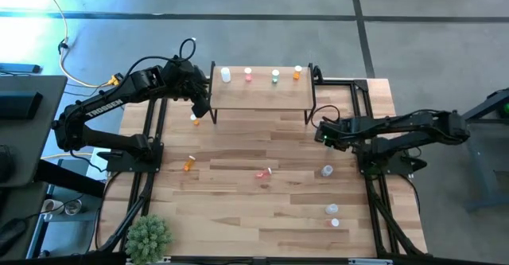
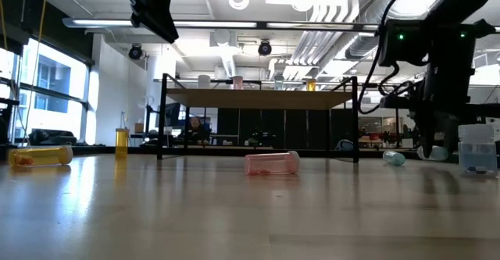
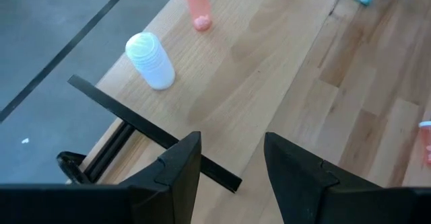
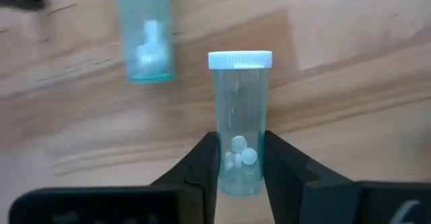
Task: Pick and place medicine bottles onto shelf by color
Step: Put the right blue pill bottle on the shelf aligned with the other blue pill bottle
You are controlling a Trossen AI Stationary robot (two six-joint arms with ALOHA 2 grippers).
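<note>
From above: right end effector (image 1: 324, 134) sits low on the bench (image 1: 238, 217) beside the shelf (image 1: 261, 98), where four bottles stand in a row.
Bench level: shelf (image 2: 258, 97) stands high, so lift well before crossing.
Left wrist: left end effector (image 3: 229, 163) hovers part open, empty, over the shelf's end.
Right wrist: fingers (image 4: 205, 160) pinch a clear bottle (image 4: 239, 130) low down; keep it upright, aim beside the green one.

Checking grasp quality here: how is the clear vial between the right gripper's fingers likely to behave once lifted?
Probably light: the clear vial holds only a few small pills. Its smooth round wall may slip or swivel, since the right gripper pinches it low, far from the white cap. Set down on its side, it would likely roll.
</note>
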